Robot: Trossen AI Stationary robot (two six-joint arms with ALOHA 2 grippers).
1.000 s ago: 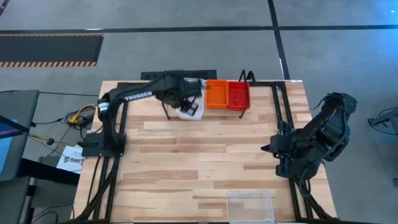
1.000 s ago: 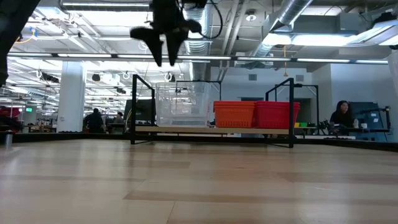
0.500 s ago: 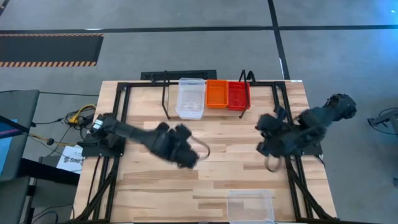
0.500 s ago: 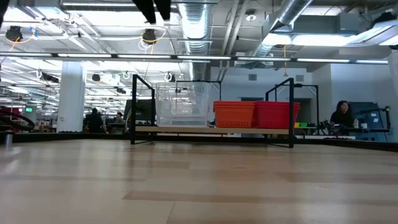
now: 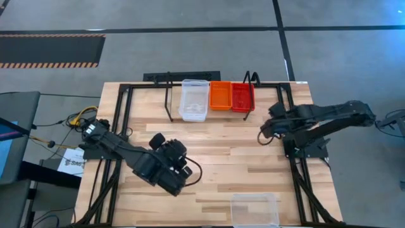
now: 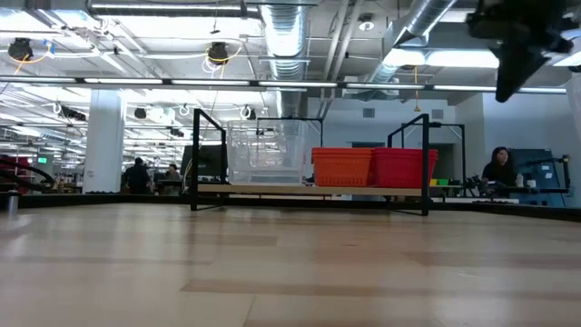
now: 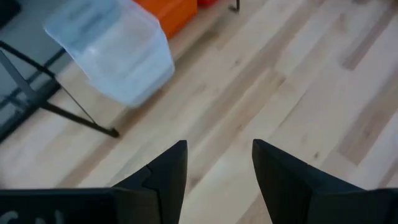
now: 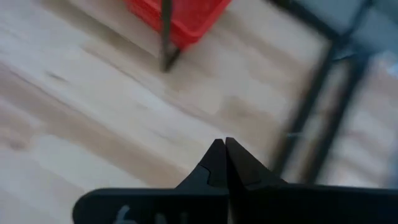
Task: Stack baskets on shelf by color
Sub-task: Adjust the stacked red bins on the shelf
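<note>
The low black wire shelf (image 5: 168, 107) stands at the table's far edge. On it rest clear baskets (image 5: 194, 100), orange baskets (image 5: 220, 96) and red baskets (image 5: 242, 96), side by side; the low view shows them too (image 6: 265, 153). One more clear basket (image 5: 254, 209) sits on the table at the near edge. My left gripper (image 5: 172, 158) hovers open and empty over the table's middle left (image 7: 219, 162). My right gripper (image 5: 264, 132) is shut and empty (image 8: 225, 149), right of centre, near the shelf's red end (image 8: 180, 15).
A larger black tube frame (image 5: 286, 107) runs along the table's sides and back. Bare wood lies between the shelf and the near clear basket. People and desks show in the room beyond the table (image 6: 497, 168).
My left gripper has left the spot above the shelf's clear baskets and swung toward the near edge, to the table's middle left. My right arm has unfolded from beside the table's right edge and reached toward the left and the shelf's red end. The baskets have stayed put.
</note>
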